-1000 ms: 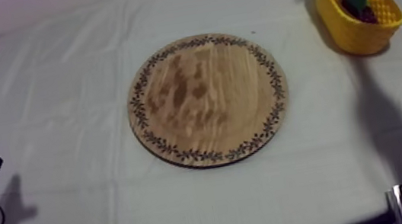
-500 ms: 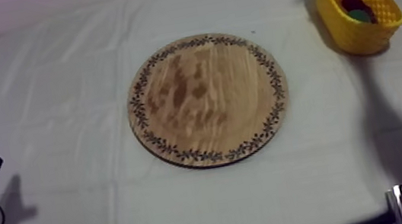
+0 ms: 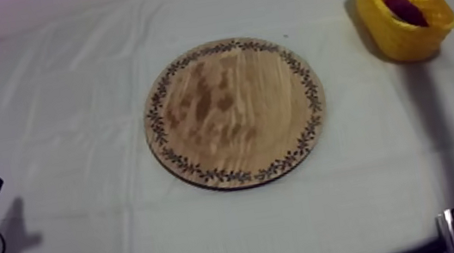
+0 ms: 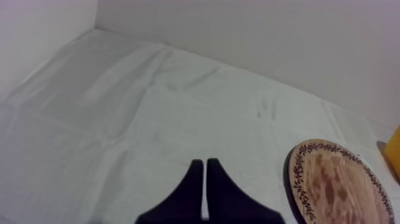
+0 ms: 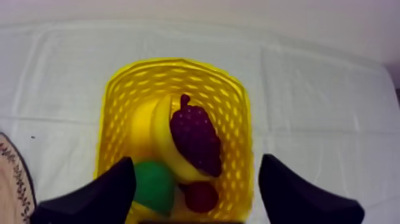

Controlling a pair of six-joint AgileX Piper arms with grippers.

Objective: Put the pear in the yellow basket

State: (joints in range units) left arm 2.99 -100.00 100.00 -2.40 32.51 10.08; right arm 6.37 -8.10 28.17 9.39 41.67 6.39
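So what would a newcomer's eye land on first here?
The yellow lattice basket at the far right of the table, holding toy fruit: a purple bunch of grapes on a yellow banana, a green pear and a small red fruit. My right gripper hangs open above it. The round wooden board with the patterned rim lies bare mid-table.

Open cloth, basket crowded (grapes topmost)

Pear and grapes in basket, board left of it
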